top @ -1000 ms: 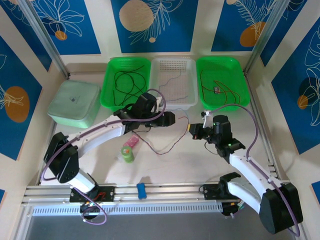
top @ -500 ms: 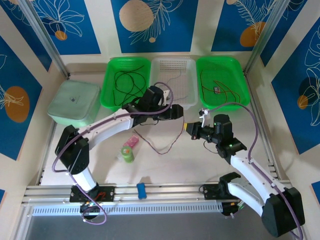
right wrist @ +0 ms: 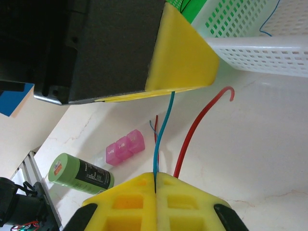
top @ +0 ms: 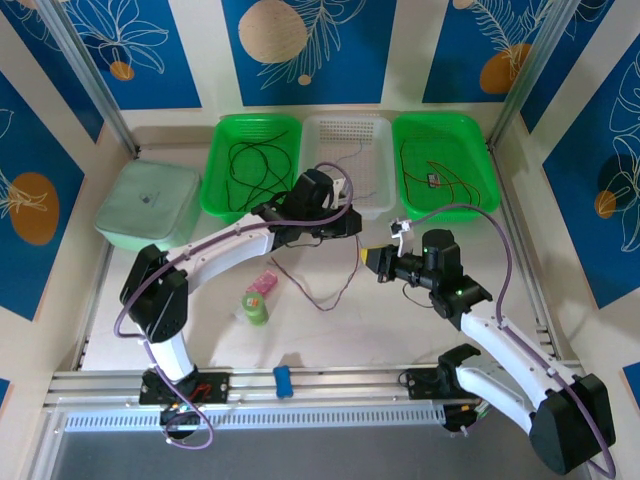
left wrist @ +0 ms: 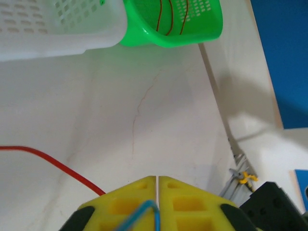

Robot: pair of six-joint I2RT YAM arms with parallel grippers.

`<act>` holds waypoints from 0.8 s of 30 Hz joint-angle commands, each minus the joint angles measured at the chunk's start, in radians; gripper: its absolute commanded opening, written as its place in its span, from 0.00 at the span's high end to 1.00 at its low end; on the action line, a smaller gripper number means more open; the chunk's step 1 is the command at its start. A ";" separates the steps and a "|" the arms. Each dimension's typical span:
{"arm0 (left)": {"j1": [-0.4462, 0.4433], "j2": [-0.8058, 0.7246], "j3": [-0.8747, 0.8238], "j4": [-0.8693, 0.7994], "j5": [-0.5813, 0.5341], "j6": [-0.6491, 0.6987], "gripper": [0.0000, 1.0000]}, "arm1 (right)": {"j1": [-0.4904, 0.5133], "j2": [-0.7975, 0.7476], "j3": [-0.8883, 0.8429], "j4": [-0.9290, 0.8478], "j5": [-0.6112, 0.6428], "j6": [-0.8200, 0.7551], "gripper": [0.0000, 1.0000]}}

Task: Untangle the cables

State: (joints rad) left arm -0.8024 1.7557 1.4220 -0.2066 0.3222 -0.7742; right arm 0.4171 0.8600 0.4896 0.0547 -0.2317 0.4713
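Cables (top: 318,305) lie in several places. A thin loop trails over the pale marbled table (top: 330,340) between the two arms. Dark strands coil in the left green plastic basket (top: 212,195), and red and dark ones sit in the right green plastic basket (top: 485,195). Between those two stands a white perforated plastic basket (top: 378,205) holding one fine strand. A mint-green square lidded box (top: 150,205) rests at the far left, apart from the baskets.

The left gripper (left wrist: 157,192) has its yellow fingers pressed together, pinching a blue cable (left wrist: 139,211) (a red cable (left wrist: 57,162) crosses the table just beside it). The right gripper (right wrist: 155,185) is likewise clamped on the blue cable, which runs straight from its seam up to the left gripper's yellow pad (right wrist: 183,62). The red cable rises alongside and ends in a hook. From above, both grippers sit near each other in front of the white basket.

A green cylindrical bottle with a dark label (top: 256,308) stands near the left arm, with a pink plastic pill box (top: 262,285) just beside it. A small blue block (top: 283,380) sits on the near rail.
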 commanded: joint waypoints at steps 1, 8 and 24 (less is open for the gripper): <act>-0.011 -0.016 0.020 0.015 0.004 0.012 1.00 | 0.008 -0.017 0.033 -0.020 0.005 -0.007 1.00; -0.011 -0.035 0.021 0.004 -0.002 0.021 1.00 | -0.044 -0.024 0.070 -0.103 0.032 0.068 0.52; -0.011 -0.057 0.030 -0.007 0.012 0.026 1.00 | -0.378 0.174 0.128 -0.209 -0.264 0.323 0.50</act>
State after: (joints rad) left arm -0.8036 1.7374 1.4220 -0.2062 0.3218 -0.7654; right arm 0.0429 0.9977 0.5770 -0.1032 -0.3992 0.7403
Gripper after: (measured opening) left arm 0.061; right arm 0.498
